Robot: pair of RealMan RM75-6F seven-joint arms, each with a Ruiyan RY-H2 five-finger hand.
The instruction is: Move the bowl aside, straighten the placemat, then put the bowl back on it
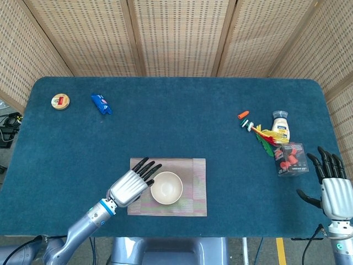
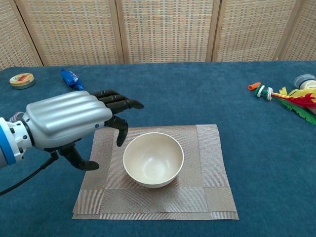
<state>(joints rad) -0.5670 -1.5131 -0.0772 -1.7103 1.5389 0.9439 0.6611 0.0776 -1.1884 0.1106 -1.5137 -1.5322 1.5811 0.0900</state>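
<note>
A cream bowl [image 1: 166,187] [image 2: 153,158] stands upright in the middle of a grey woven placemat [image 1: 194,187] [image 2: 213,163] near the table's front edge. The mat lies flat and roughly square to the table. My left hand [image 1: 133,183] [image 2: 74,119] hovers open just left of the bowl, over the mat's left part, fingers spread and pointing toward the bowl without touching it. My right hand [image 1: 331,187] is open at the far right front of the table, well away from the bowl; the chest view does not show it.
At the back left lie a round tin [image 1: 60,101] [image 2: 22,80] and a blue wrapper [image 1: 101,104] [image 2: 72,79]. On the right are a feathered toy [image 1: 262,134] [image 2: 291,101], a small bottle [image 1: 281,125] and a clear box of red pieces [image 1: 290,158] close to my right hand.
</note>
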